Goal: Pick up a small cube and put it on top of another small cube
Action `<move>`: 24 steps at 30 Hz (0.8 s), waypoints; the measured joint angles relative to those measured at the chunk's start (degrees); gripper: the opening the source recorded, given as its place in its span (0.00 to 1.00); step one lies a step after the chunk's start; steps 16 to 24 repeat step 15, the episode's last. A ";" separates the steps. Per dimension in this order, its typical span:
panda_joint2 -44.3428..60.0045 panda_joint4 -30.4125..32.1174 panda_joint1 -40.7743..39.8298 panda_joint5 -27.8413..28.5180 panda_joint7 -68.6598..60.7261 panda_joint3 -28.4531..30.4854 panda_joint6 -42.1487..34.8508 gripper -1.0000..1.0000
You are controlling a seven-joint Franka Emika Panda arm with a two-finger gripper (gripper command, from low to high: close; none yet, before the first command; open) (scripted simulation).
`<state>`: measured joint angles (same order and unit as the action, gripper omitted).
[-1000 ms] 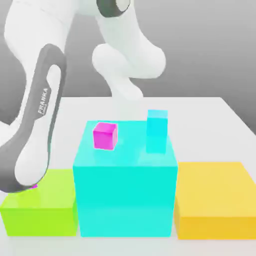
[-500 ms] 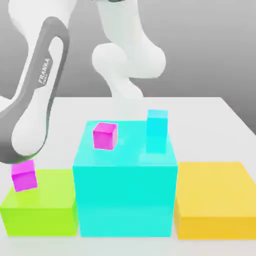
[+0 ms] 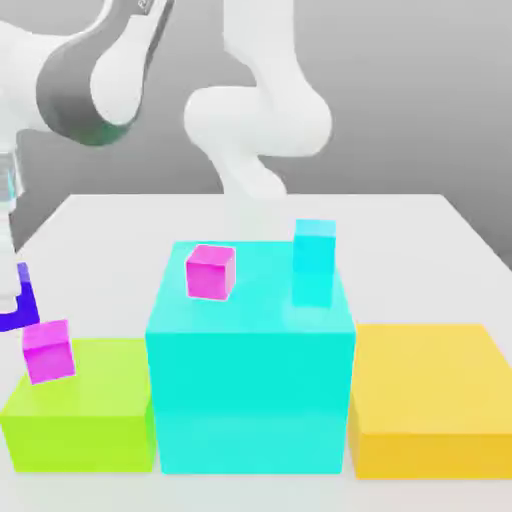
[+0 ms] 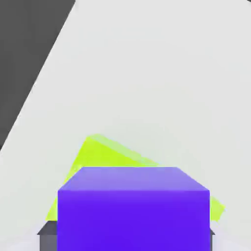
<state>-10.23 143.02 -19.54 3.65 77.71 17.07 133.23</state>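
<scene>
While the gripper clenched the purple cube above the green block, stacking remained undone — neither magenta cube carried anything.

You're looking at a simulated test bench, not a real room: a plain white tabletop against a flat grey backdrop. Flat-shaded blocks sit on it, a lime one, a cyan one and a yellow one, beside a white Franka arm. No furnishings around it.
</scene>
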 joint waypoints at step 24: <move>0.82 2.45 -0.30 0.25 0.96 0.06 3.19 1.00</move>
